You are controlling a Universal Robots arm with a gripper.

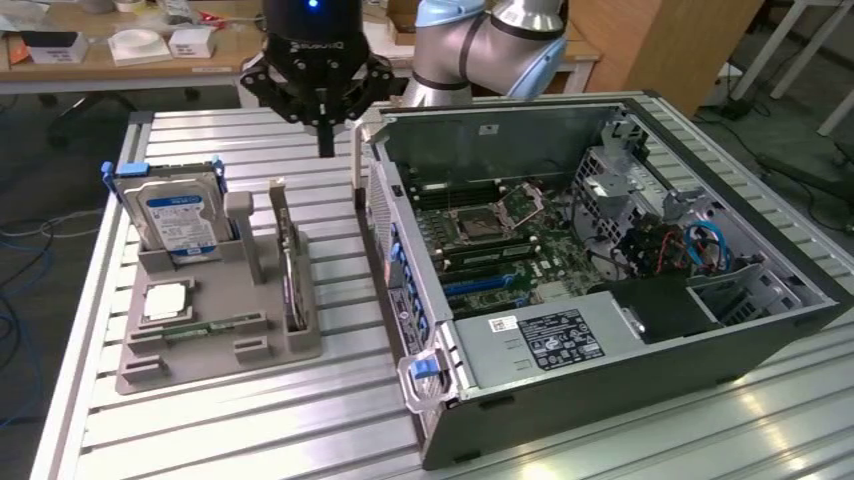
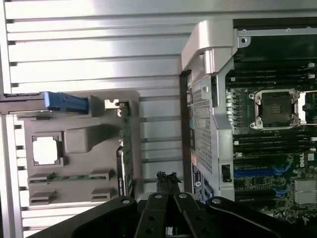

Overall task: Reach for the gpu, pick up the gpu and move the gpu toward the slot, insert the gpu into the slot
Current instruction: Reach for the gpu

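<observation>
Above the tabletop (image 1: pixel 240 420), between grey holder (image 1: pixel 200 345) and open computer case (image 1: pixel 601 390), the arm (image 1: pixel 467 40) is hanging with its pincer (image 1: pixel 324 146) pointing straight down, pressed together and empty, while the gpu (image 1: pixel 287 262) is standing on edge in the holder.

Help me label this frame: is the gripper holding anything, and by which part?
Nothing is held. The gripper hangs shut and empty above the table; the gpu stands in the grey holder, untouched.

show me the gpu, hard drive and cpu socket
gpu (image 1: pixel 295 288): exterior view, on its upright dark board
hard drive (image 1: pixel 180 222): exterior view, on its blue label
cpu socket (image 1: pixel 482 224): exterior view, on its dark middle
</observation>
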